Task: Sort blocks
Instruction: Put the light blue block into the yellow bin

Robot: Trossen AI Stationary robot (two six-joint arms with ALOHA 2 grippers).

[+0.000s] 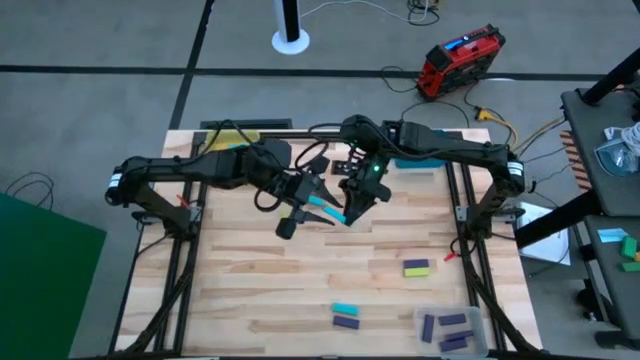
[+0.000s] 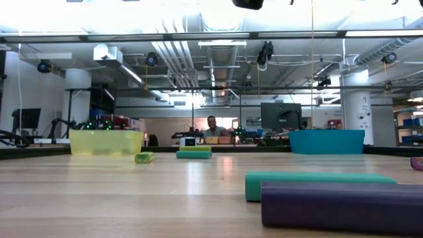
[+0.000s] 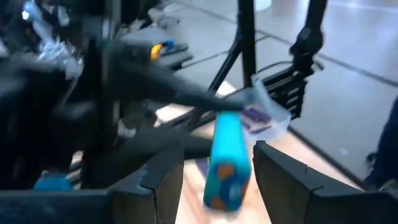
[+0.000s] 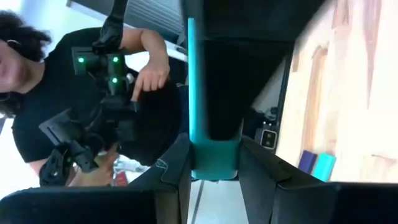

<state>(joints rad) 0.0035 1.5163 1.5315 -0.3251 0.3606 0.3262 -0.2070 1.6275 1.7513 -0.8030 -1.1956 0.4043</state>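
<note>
One cyan block (image 1: 325, 210) hangs above the table's middle between both grippers. My right gripper (image 1: 350, 212) (image 4: 216, 149), reaching in from the far right, is shut on one end of it. My left gripper (image 1: 303, 205) (image 3: 217, 155), reaching in from the far left, is open, its fingers standing on either side of the block's other end (image 3: 225, 180) with a gap showing. On the table lie a yellow-green and a purple block (image 1: 417, 268), and a cyan block (image 1: 344, 309) beside a purple one (image 1: 346, 322). Only a black bit of a gripper shows at the top edge of the low view. My right gripper pinches the cyan block's end (image 4: 214, 163) between its two fingers (image 4: 180, 168). The block runs forward along the fingers toward my left gripper. The fingers slant down from the table's far right, and the block is lifted clear of the table.
A yellow bin (image 2: 106, 142) stands at the far left and a blue bin (image 2: 327, 141) at the far right. A clear tray (image 1: 455, 330) with purple blocks sits at the near right corner. A person in a black shirt (image 4: 93, 93) stands beyond the table.
</note>
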